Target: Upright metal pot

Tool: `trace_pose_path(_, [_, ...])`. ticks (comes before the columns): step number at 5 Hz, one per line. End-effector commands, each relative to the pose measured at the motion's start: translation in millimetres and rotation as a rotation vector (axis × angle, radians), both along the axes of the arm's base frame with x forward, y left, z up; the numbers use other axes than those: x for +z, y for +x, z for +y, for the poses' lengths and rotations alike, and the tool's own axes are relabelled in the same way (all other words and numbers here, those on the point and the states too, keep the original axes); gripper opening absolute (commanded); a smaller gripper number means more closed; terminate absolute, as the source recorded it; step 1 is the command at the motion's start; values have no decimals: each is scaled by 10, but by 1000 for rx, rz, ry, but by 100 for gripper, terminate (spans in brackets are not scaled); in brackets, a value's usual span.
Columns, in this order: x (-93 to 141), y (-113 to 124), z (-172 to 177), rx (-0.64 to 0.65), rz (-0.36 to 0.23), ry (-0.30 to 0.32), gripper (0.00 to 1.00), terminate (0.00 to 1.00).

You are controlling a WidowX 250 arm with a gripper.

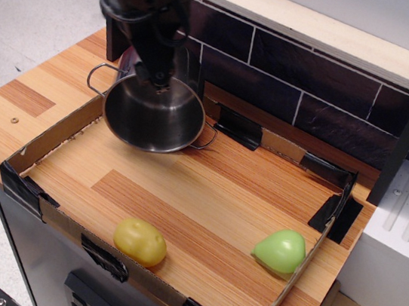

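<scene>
The metal pot (pixel 152 119) lies tilted on its side in the back left corner of the cardboard tray (pixel 45 147), with its open mouth facing the front. One wire handle (pixel 96 75) sticks out to the left and the other (pixel 206 138) to the right. My gripper (pixel 158 79) comes down from the upper left, and its dark tip sits at the pot's upper rim. The jaws are dark and blurred, so I cannot tell whether they hold the rim.
A yellow toy food (pixel 140 241) lies at the tray's front left and a green toy food (pixel 280 250) at the front right. A dark tiled wall (pixel 292 74) and a black post (pixel 116 42) stand behind the pot. A white unit (pixel 408 220) stands to the right.
</scene>
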State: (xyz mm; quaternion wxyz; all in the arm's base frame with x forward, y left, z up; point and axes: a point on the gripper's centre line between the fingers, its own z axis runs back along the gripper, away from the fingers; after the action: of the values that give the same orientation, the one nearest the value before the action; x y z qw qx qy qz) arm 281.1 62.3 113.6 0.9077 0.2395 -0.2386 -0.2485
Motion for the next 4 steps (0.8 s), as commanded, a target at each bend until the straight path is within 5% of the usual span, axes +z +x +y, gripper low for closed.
trace_pose_path(1, [10, 158, -2, -35, 25, 23, 100, 0])
trace_pose_path(3, [-70, 217, 85, -10, 24, 74, 100, 0])
trace_pose_path(4, [-98, 226, 115, 4, 18, 90, 0, 0])
